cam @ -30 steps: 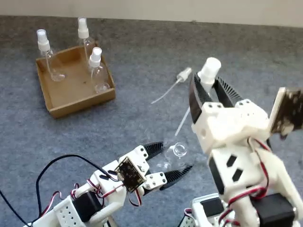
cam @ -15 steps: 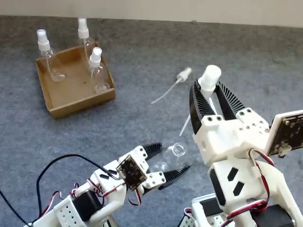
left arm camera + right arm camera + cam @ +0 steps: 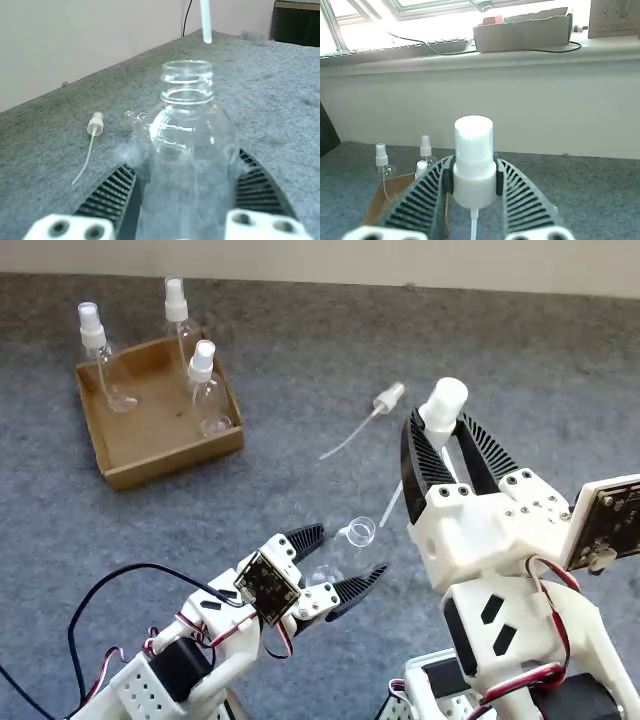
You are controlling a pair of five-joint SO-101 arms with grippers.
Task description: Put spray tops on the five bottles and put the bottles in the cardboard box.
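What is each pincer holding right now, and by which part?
The left pincer clamps the uncapped bottle around its body. The right pincer grips a spray top by its collar.

No word, number or sign can be read anywhere. In the right wrist view, a pale sheet of paper leaning on the white window ledge bears small dark marks, possibly print, too fine to make out. The dark square circuit board on the left arm's wrist and the second dark circuit board on the right arm's wrist show only gold specks. The brown cardboard box has plain walls.
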